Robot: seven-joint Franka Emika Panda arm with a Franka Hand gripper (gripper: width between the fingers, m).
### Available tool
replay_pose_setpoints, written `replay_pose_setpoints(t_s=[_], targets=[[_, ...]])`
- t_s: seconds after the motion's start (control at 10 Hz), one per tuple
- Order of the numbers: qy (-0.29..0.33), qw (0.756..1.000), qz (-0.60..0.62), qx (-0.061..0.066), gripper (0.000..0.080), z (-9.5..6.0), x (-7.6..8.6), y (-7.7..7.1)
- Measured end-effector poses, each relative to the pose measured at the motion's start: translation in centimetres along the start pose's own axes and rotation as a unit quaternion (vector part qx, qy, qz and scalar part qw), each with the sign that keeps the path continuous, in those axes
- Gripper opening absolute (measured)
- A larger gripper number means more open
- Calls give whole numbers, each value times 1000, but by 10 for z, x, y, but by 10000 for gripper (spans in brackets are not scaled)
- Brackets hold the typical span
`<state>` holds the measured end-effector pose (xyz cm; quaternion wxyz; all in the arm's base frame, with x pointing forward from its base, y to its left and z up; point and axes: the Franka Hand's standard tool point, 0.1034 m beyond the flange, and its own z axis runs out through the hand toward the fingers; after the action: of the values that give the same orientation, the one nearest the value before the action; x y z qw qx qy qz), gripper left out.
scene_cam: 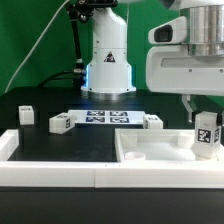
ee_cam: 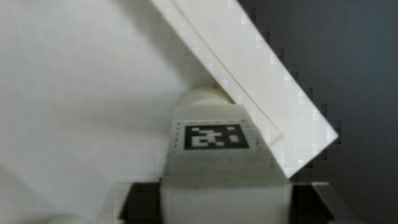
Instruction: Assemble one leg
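Note:
My gripper (scene_cam: 207,112) is at the exterior view's right, shut on a leg (scene_cam: 207,131), a small white block with a black-and-white tag. It holds the leg upright at the near right corner of the large white panel (scene_cam: 150,155). In the wrist view the leg (ee_cam: 217,150) sits between my dark fingers (ee_cam: 146,200), its rounded tip against the panel's raised rim (ee_cam: 249,75). Three other legs lie on the table: one at the left (scene_cam: 26,114), one beside the marker board (scene_cam: 60,123), one to its right (scene_cam: 152,121).
The marker board (scene_cam: 105,118) lies flat in the middle of the black table. White border rails (scene_cam: 50,172) run along the near edge and left side. The robot base (scene_cam: 108,65) stands behind.

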<state>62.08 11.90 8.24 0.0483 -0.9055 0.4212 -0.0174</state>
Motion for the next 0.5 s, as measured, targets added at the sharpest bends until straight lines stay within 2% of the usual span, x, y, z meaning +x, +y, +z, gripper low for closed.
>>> replay_pose_setpoints(t_s=[0.2,0.5], targets=[[-3,991,135,5,291,0,0,0],[-26,966,256,14,291,0,3,2]])
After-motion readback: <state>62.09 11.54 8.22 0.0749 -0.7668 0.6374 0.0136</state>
